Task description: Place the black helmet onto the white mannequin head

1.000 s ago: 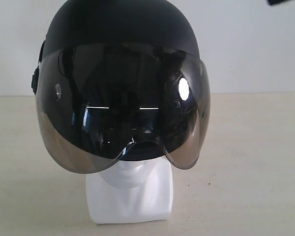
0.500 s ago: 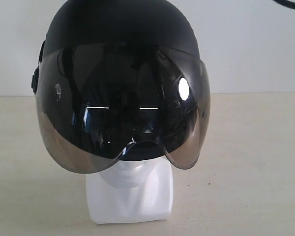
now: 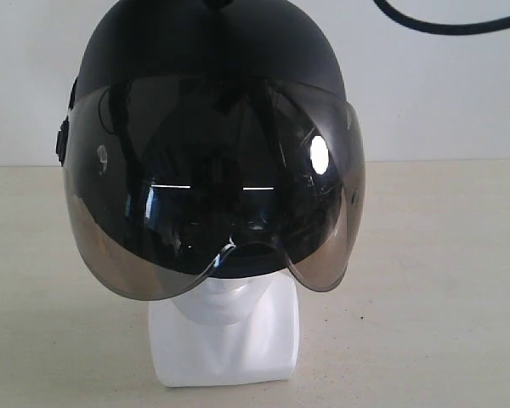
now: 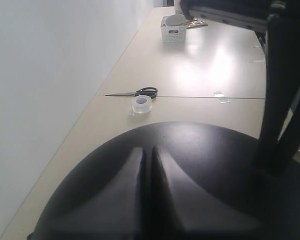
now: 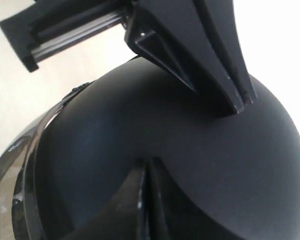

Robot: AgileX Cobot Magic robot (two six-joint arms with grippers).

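The black helmet [image 3: 204, 42] sits over the white mannequin head [image 3: 225, 340], its smoky visor [image 3: 212, 187] covering the face so that only chin and neck base show. In the left wrist view my left gripper [image 4: 149, 149] is shut, with its tips resting on the helmet's crown [image 4: 205, 160] and nothing between them. My right gripper [image 5: 147, 161] is also shut and empty, pressed against the dome [image 5: 115, 130]. The left gripper [image 5: 242, 102] touches the crown a little way off. In the exterior view both grippers are almost wholly above the frame.
A black cable [image 3: 442, 25] loops across the upper right of the exterior view. Along the beige table [image 3: 442, 280] behind the helmet lie scissors [image 4: 135, 93], a clear tape roll [image 4: 142, 104] and a white basket [image 4: 173, 29]. A white wall [image 4: 40, 75] borders it.
The black cable has dropped further into the exterior view at upper right, and a dark tip now shows above the helmet's crown. The helmet and the head stay put.
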